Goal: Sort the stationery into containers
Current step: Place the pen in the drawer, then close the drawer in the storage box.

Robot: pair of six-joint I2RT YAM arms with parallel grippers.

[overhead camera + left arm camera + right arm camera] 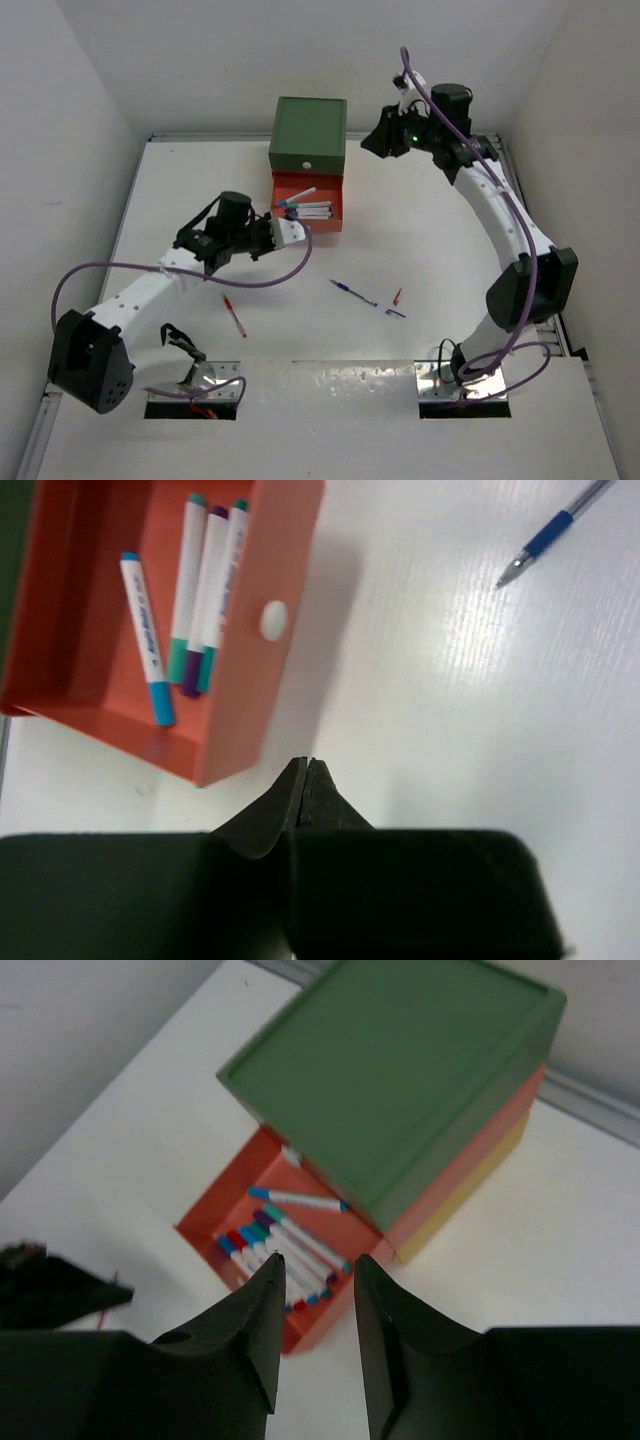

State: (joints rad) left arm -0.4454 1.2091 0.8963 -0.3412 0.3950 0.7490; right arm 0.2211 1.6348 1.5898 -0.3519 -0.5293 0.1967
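The cabinet stands at the back: a dark green drawer (308,135) on top, an orange-red drawer (335,212) pulled open below it, and a yellow drawer (470,1195) at the bottom. Several white markers (312,209) lie in the open drawer. My left gripper (290,232) is shut and empty, just in front of the drawer's front wall (250,680) and its white knob (272,620). My right gripper (375,140) is open and empty, raised to the right of the cabinet. A blue pen (353,292), a red pen (233,314) and two small pieces (397,303) lie on the table.
White walls close the table at the back and sides. The purple cable (290,275) loops off my left arm above the table. The blue pen also shows in the left wrist view (555,530), to the right of the drawer.
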